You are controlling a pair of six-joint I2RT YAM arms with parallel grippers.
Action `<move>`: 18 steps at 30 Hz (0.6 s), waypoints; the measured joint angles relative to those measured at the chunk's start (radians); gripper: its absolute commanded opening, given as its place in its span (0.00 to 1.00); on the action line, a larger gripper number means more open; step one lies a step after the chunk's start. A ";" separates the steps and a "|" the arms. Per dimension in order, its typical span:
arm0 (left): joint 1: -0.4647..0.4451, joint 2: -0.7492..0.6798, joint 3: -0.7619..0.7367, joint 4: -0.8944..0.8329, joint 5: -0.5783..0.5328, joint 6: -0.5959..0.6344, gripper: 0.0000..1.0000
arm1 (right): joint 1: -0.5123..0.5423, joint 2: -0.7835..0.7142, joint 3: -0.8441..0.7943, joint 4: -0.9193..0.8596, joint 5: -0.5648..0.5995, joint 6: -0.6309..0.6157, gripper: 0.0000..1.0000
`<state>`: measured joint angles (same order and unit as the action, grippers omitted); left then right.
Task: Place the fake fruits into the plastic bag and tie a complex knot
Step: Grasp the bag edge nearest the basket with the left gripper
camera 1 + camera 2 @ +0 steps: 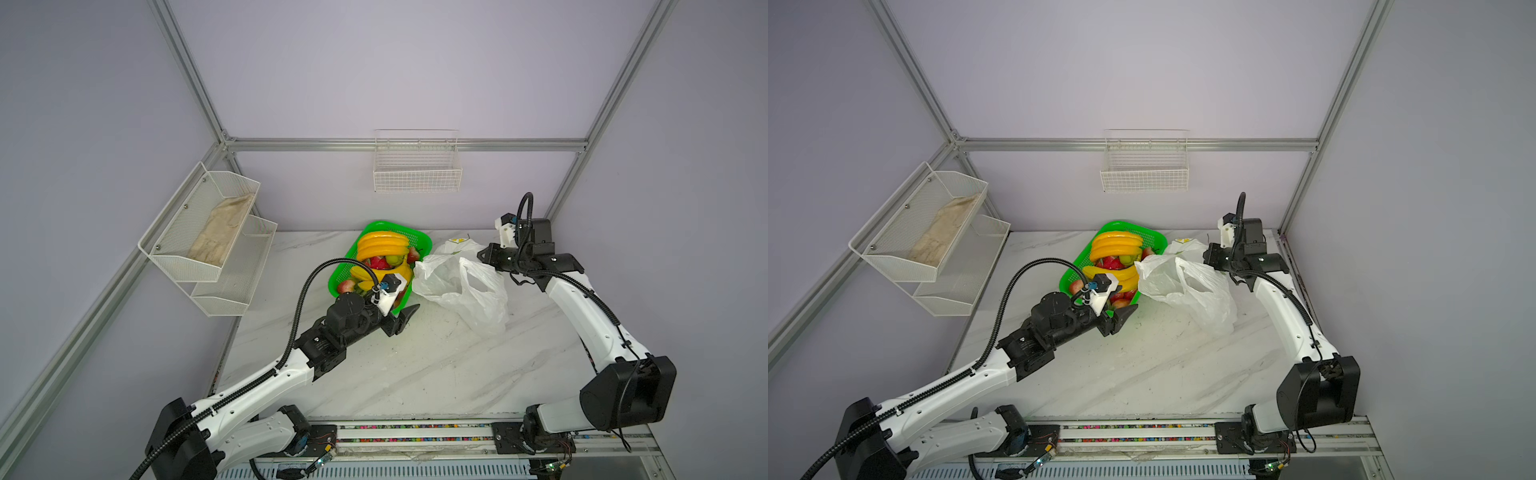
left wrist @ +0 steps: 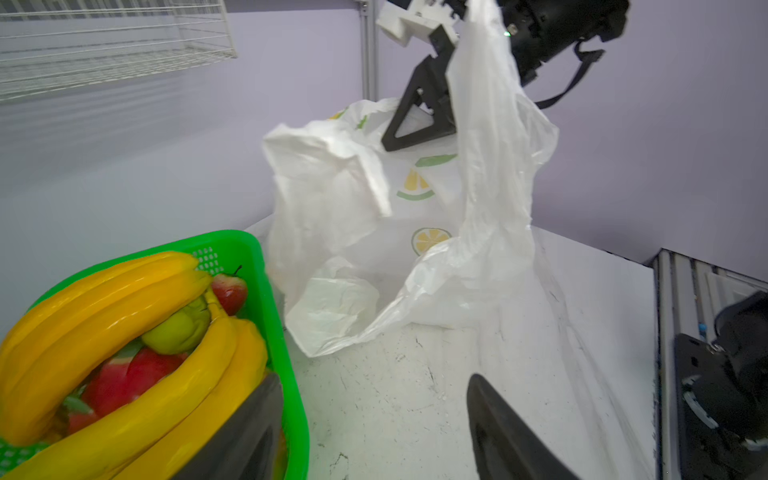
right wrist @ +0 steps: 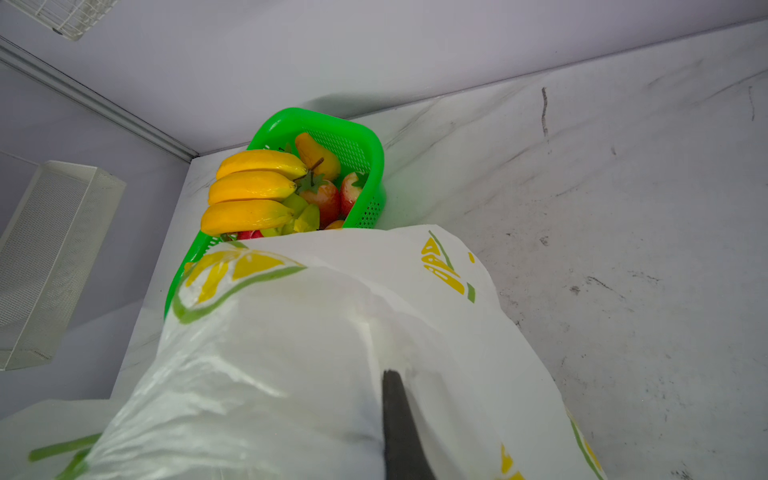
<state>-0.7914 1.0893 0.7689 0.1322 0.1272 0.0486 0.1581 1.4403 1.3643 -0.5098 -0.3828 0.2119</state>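
Barely started: fake fruits point(image 1: 382, 246) all in green basket point(image 1: 375, 227); plastic bag point(image 1: 461, 291) looks empty, untied. Clamped on its raised handle, right tool point(image 1: 485, 255); left tool point(image 2: 370, 380) apart, empty.

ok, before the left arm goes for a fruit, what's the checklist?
1. Right pincer shut on the plastic bag handle, holding it up: ok.
2. Bag mouth open, facing the green basket: ok, seen in the left wrist view.
3. Left pincer open and empty: ok.
4. Left pincer above the fake fruits: not ok, it sits at the basket's near corner.
5. Bag's other handle clear of the mouth: cannot tell.
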 measured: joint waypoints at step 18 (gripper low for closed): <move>-0.127 0.385 0.163 0.118 -0.012 0.626 0.73 | 0.000 0.000 0.002 0.000 -0.008 0.000 0.00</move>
<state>-0.9184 1.4746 0.9321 0.2501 0.1150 0.6750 0.1581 1.4403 1.3659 -0.5095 -0.3908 0.2119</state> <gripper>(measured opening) 0.725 0.048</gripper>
